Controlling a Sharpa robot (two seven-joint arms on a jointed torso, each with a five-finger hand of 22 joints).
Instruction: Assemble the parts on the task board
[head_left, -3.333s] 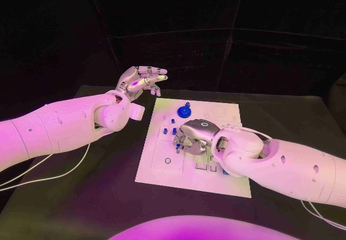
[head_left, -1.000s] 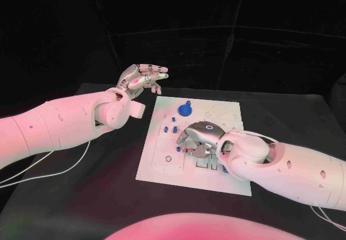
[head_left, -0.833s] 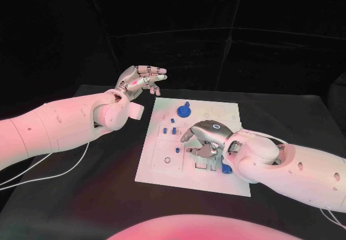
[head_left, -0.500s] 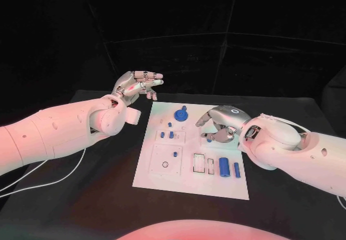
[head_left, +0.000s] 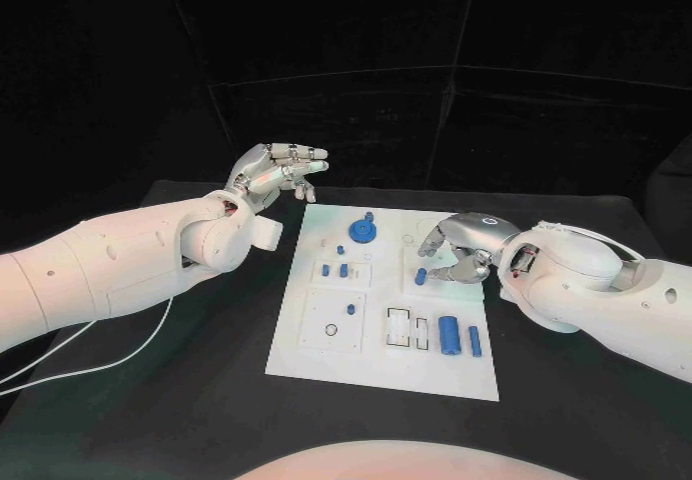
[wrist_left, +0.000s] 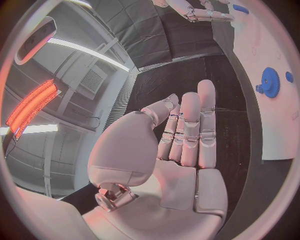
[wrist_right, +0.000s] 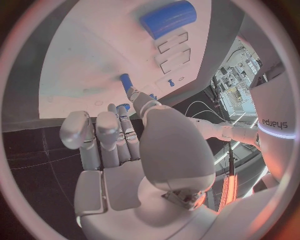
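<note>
The right hand (head_left: 459, 252), right of centre in the head view, hovers part open beside a small blue peg (head_left: 420, 276) on the white board (head_left: 332, 352), so a part looks about to be picked up. Next it likely needs lining up with a hole. The left hand (head_left: 274, 170), upper left, hangs empty with fingers loosely apart

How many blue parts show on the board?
8: gear, four small pegs below it, a piece at the right hand, cylinder and bar nearer the robot. More may be hidden.
</note>
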